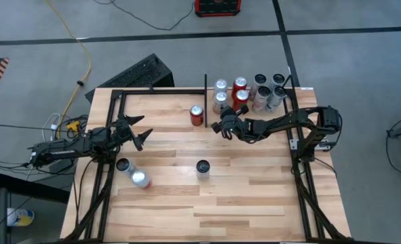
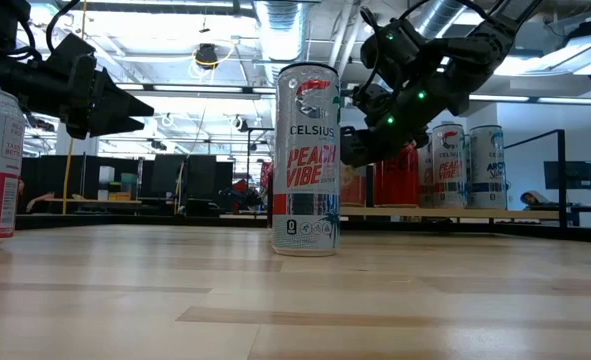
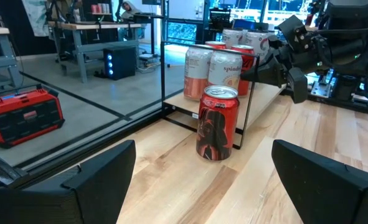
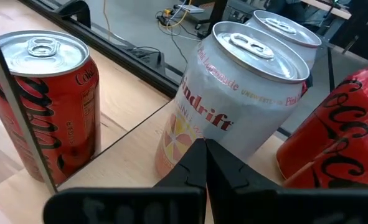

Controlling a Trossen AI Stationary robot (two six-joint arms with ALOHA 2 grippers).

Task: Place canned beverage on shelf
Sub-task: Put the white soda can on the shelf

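We see the right claw [image 1: 216, 127] pinched shut and empty, the red can [image 1: 197, 115] just beside it outside the shelf [image 1: 302, 95]; it's rigid, slick, hefty: grip mid-body.

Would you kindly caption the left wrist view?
Open left gripper faces a red can beside the shelf.

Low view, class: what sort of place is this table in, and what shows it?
Probably a robotics lab or workshop: exposed ceiling ducts under strip lights, workbenches in the room behind, and the wooden table carrying two robot arms with drink cans.
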